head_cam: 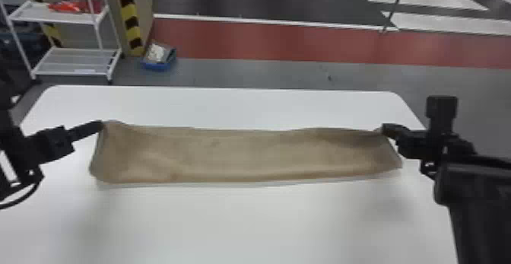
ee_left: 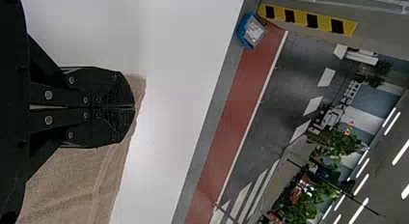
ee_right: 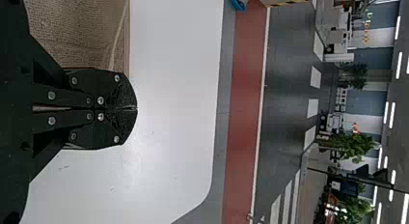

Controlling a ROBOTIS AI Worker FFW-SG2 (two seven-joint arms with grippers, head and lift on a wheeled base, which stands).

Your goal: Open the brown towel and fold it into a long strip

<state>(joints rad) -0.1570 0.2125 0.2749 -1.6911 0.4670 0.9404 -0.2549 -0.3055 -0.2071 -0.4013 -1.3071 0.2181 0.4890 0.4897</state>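
1. Across the white table [head_cam: 266,225], the brown towel [head_cam: 243,153] stretches as a long band, softly rippled, its near edge gently bowed.
2. The left gripper [head_cam: 101,125] and right gripper [head_cam: 384,129] are closed on its far corners.
3. The head view shows a white rack [head_cam: 57,16]; the left wrist view, leafy plants [ee_left: 341,143].

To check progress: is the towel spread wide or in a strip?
In a strip: the towel stretches narrow between left gripper and right gripper.

Left gripper [head_cam: 99,125] and right gripper [head_cam: 385,129] well apart, tips inward, each pair of fingers [ee_left: 108,89] together. Left arm [head_cam: 15,153] cropped, perhaps bent.
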